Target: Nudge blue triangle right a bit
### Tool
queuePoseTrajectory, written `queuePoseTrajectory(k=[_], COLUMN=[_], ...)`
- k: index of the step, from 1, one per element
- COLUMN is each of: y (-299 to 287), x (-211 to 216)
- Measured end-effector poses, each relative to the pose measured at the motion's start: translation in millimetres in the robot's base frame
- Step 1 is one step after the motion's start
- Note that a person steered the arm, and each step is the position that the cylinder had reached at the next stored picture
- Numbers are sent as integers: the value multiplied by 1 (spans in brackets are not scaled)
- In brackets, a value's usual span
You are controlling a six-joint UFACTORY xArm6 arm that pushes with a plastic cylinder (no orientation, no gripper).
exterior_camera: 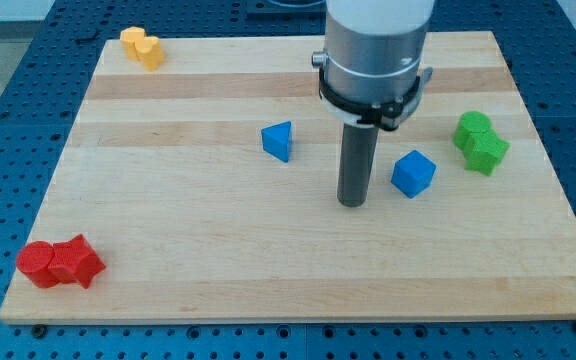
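Between the blue triangle (278,141) and the blue cube (413,173) our tip (353,203) rests on the counter (218,250), touching neither. We carry no fingers. We judge the approach step unfinished: next we must circle to the triangle's left side, then push gently rightward.

Bare board lies left of the blue triangle (278,141). To its right my tip (352,203) stands in the lane, with the blue cube (413,174) just beyond and green blocks (480,143) farther right.
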State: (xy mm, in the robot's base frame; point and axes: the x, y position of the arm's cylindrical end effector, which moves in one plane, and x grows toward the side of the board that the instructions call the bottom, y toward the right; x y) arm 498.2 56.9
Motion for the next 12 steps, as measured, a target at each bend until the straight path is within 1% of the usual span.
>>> queuePoseTrajectory(k=[1, 2, 3, 4, 5, 6, 7, 8, 9, 10, 11, 12], y=[31, 66, 88, 94, 69, -15, -96, -150, -172, -163, -127, -119], x=[0, -15, -32, -36, -20, -10, -20, -40, -65, -96, -110, -111])
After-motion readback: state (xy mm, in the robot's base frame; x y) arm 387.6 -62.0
